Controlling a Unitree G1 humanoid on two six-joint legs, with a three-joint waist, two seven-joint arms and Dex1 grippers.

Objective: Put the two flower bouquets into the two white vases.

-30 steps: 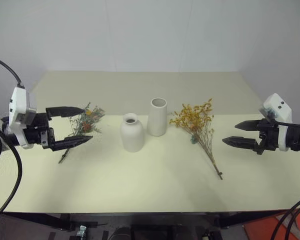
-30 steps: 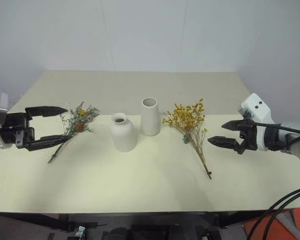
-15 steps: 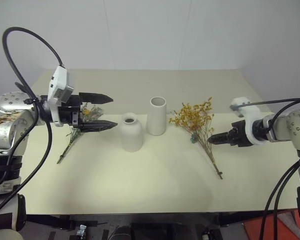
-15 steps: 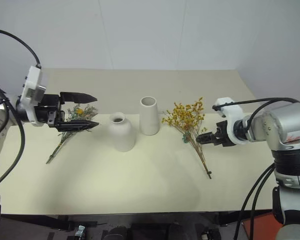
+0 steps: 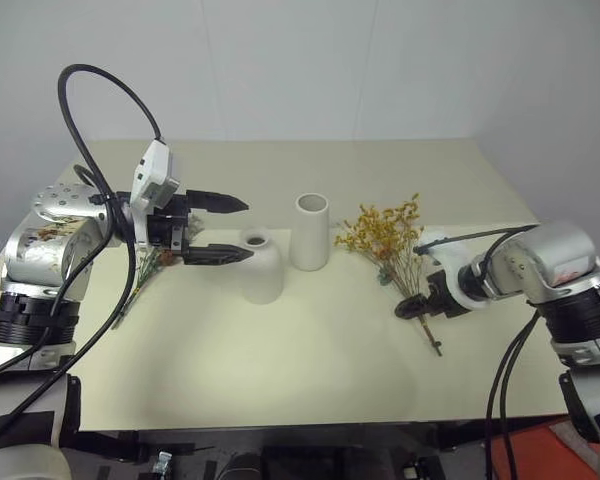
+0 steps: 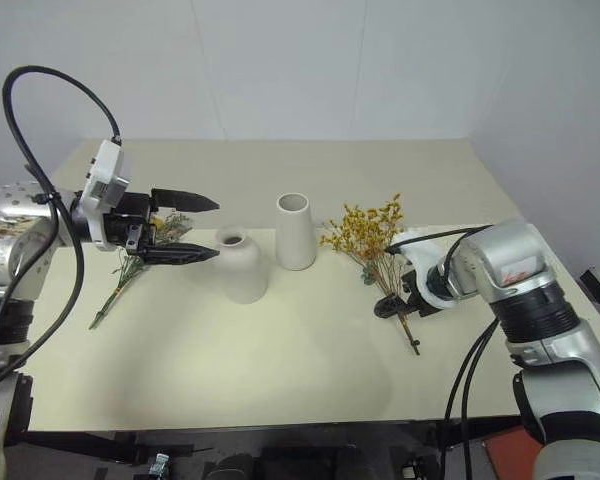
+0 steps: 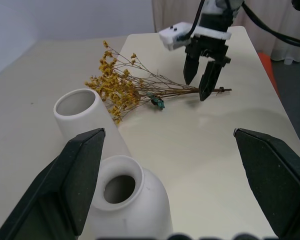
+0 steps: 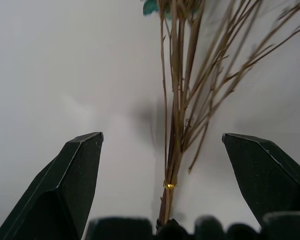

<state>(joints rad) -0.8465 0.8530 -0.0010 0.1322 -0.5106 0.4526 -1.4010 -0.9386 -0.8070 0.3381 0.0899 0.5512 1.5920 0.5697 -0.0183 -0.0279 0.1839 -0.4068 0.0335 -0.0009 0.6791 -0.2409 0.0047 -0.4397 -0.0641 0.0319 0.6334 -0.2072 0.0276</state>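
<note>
Right tool (image 7: 204,80) astride unlabelled yellow-orange bouquet (image 5: 390,240) — open

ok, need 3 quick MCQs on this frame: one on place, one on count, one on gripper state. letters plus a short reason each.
1. The right gripper is over:
A) the yellow bouquet's stems
B) the tall vase
C) the greenish bouquet

2. White vases on the table:
A) one
B) two
C) three

3. The left gripper is:
A) shut on a stem
B) open, holding nothing
C) shut, holding nothing

Answers:
1 A, its fingers straddle the brown stems.
2 B, the tall vase and the bottle-shaped vase.
3 B, fingers spread beside the bottle-shaped vase, nothing between them.
</note>
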